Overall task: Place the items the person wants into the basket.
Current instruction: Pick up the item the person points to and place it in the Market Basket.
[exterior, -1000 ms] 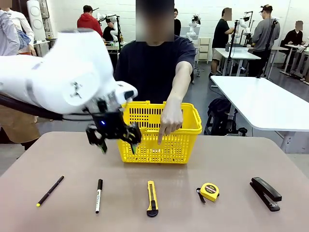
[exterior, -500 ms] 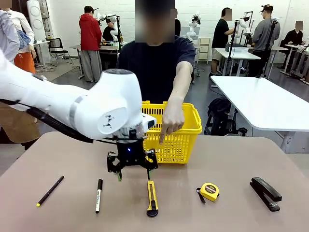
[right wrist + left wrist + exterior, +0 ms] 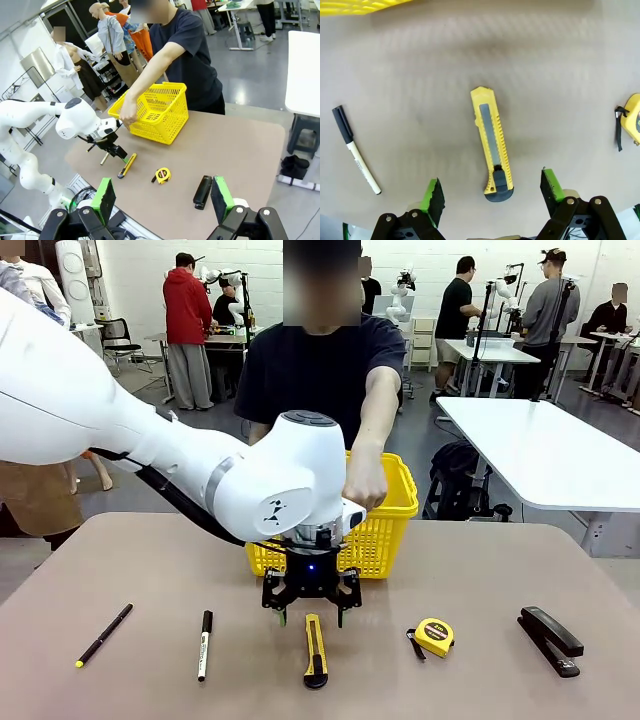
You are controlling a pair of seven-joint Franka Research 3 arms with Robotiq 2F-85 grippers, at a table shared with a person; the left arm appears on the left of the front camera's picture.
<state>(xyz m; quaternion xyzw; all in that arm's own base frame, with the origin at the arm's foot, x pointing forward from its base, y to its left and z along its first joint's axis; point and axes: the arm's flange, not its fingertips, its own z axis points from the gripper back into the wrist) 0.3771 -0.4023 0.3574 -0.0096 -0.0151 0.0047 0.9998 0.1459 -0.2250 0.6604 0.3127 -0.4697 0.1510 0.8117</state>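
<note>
Over the ribbed yellow-and-black utility knife [image 3: 492, 142], the left gripper [image 3: 311, 612] hangs spread wide.

readable text: we find none on any thing here.
marker [image 3: 356, 156]: we see a line of small dark print along its white barrel, too fine for us to read.
tape measure [image 3: 435, 636]: we see a round dark label on its yellow face, with marks we cannot make out.
</note>
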